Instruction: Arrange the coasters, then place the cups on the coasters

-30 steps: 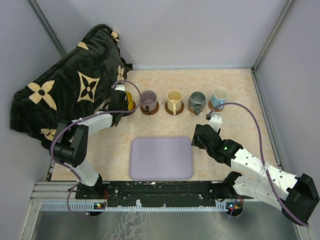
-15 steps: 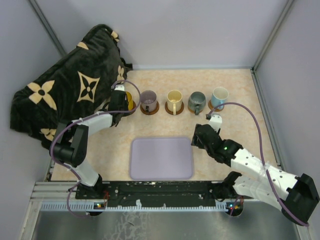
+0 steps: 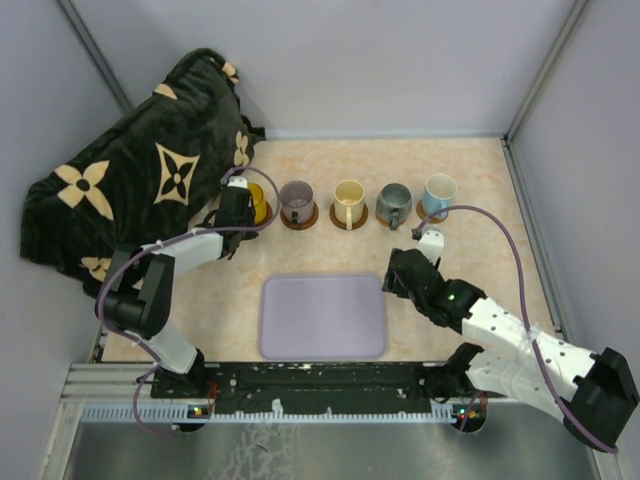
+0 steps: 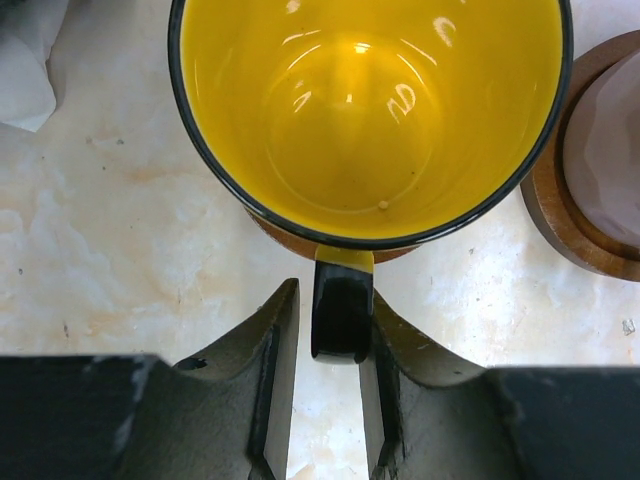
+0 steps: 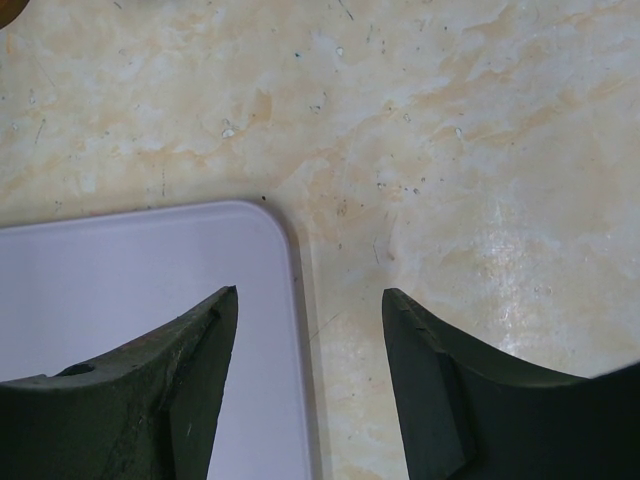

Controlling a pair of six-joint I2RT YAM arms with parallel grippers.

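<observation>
Top view: five cups [image 3: 348, 197] stand in a row at the far side, each on a coaster [image 3: 349, 222] as far as I can tell. The yellow cup [image 3: 258, 201] is leftmost, with the left gripper [image 3: 237, 203] right at it. The right gripper [image 3: 393, 282] hangs over a corner of the lavender tray [image 3: 322, 340], well apart from the row.

Left wrist: jaws a little apart, straddling the handle [image 4: 342, 310], not pinching. The finger on the picture's right looks touching or nearly so. The yellow cup sits on its coaster. My worry: if I pull back skewed, that finger hooks the handle and drags or twists the cup off, maybe into the purple-grey cup [image 4: 612, 140] just beside.

Right wrist: jaws spread, nothing between. Low risk; dropping would hit the tray rim.
</observation>
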